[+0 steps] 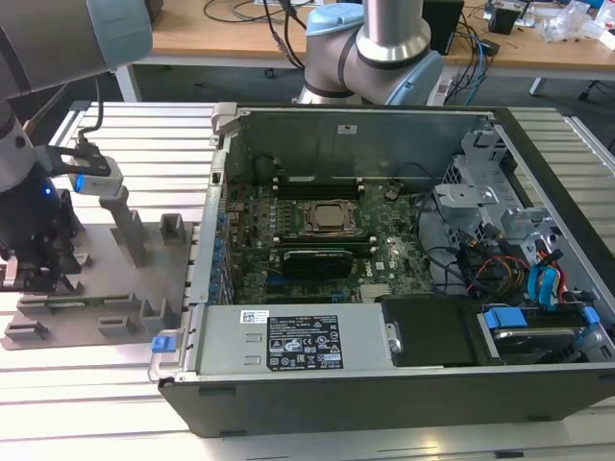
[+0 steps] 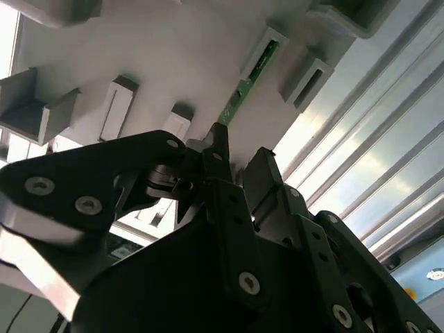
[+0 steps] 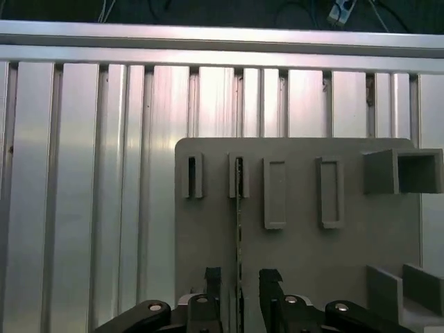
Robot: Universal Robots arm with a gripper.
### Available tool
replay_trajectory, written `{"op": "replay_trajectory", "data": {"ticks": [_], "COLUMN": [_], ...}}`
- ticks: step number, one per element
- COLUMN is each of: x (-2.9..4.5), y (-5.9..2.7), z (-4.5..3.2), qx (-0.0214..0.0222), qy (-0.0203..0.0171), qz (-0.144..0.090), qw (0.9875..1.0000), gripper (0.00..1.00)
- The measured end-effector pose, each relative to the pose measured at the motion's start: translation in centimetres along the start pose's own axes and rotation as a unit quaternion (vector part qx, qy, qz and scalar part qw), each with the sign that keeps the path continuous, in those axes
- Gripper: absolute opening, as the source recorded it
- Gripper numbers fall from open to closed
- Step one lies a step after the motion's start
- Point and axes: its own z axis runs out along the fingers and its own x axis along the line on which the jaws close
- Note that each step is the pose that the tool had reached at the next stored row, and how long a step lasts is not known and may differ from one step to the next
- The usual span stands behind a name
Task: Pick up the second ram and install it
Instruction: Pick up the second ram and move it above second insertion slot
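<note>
Exterior view: we've got a ribbed aluminium table with a wooden desk behind it. An open PC case sits on it, and there's a grey tray at the exterior view's left. In the first wrist view the gripper hangs over the tray, fingers parted either side of the second ram, which stands on edge in a slot.

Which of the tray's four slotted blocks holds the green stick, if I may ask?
This block, in line with the pincer: the second ram ends in it; the others stand empty.
</note>
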Motion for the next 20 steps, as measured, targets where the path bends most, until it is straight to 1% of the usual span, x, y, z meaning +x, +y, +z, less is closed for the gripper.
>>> {"op": "replay_trajectory", "data": {"ticks": [2,3,5,6,8,10,14,16,19,20], "x": [0.01,0.02,0.03,0.01,-0.04,-0.03,-0.01,-0.01,-0.01,-0.01], "y": [-0.03,-0.06,-0.09,-0.11,0.07,0.27,0.30,0.29,0.28,0.28], "z": [0.64,1.14,1.79,2.15,2.82,3.28,4.74,5.01,5.02,5.03], "qx": [0.0000,0.0000,0.0000,0.0000,0.0002,0.0001,0.0001,0.0001,0.0003,0.0004], "qy": [0.0001,0.0000,0.0000,-0.0004,-0.0036,-0.0036,-0.0039,-0.0052,-0.0113,-0.0130], "qz": [0.000,0.000,0.000,0.000,0.000,0.000,0.000,0.000,-0.001,-0.001], "qw": [1.0000,1.0000,1.0000,1.0000,1.0000,1.0000,1.0000,1.0000,0.9999,0.9999], "gripper": [0.36,0.36,0.36,0.36,0.36,0.36,0.36,0.36,0.36,0.35]}}
